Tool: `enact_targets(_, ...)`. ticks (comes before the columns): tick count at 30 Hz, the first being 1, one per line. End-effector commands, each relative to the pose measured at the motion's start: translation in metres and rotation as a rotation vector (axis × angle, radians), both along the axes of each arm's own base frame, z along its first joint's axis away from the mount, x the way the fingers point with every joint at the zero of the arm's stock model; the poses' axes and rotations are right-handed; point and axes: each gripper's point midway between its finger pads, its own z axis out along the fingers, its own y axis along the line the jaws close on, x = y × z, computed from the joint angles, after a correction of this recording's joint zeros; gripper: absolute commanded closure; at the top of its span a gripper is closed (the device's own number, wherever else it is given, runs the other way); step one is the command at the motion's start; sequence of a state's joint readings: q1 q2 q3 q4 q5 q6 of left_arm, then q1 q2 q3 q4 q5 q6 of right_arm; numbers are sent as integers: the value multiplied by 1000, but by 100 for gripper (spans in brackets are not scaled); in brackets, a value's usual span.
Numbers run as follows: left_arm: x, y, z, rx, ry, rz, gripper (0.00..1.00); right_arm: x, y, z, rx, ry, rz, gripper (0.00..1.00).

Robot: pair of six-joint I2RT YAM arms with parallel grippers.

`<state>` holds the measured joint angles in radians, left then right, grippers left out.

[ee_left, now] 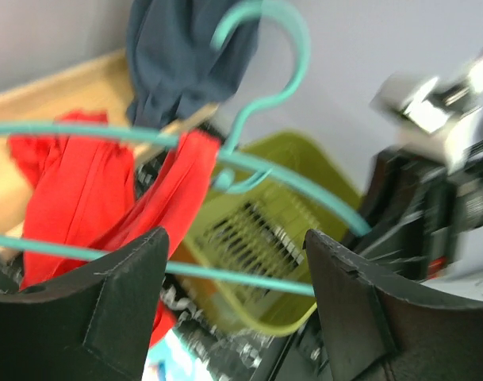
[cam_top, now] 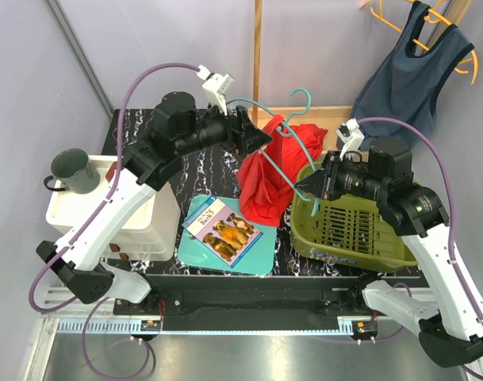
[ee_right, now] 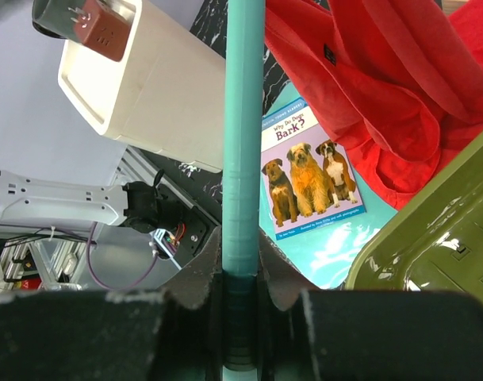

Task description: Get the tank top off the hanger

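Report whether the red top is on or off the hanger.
On: the red top drapes over the hanger bar, which the right gripper clamps.

A black marbled bench (cam_top: 195,171) carries an olive slatted basket (cam_top: 348,228) on the right. A dog picture book (cam_top: 222,229) lies on a teal mat (cam_top: 261,252) at the centre. On the left, a dark mug (cam_top: 73,171) stands on a white tub (cam_top: 160,218). A navy vest (cam_top: 408,75) hangs on the back wall from orange hooks (cam_top: 469,70).
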<state>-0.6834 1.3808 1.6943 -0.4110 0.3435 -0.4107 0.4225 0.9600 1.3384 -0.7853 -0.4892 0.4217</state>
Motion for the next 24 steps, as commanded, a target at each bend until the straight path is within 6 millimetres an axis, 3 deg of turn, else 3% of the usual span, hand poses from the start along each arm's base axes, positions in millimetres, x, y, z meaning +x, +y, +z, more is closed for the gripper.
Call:
enact_targets(1, 2, 0, -29, 138, -37, -17, 26, -6, 3, 32, 72, -101, 32, 100)
enact_targets(6, 14, -8, -43, 170, -5, 11, 32, -13, 4, 32, 87, -88, 44, 100)
enact_targets(8, 20, -9, -43, 174, 0, 31, 45, -16, 3, 31, 93, -80, 41, 100)
enact_targets(12, 29, -12, -43, 191, 14, 48, 64, -24, -1, 26, 100, -64, 35, 100)
enact_targets(15, 34, -15, -35, 180, 11, 65, 90, -29, -5, 18, 95, -43, 17, 100)
enact_targets(17, 43, -10, -28, 169, 6, 118, 100, -34, -9, 10, 84, -25, -1, 100)
enact_targets(24, 69, 1, -6, 98, 19, 217, 100, -52, -23, -1, 84, -7, -47, 100)
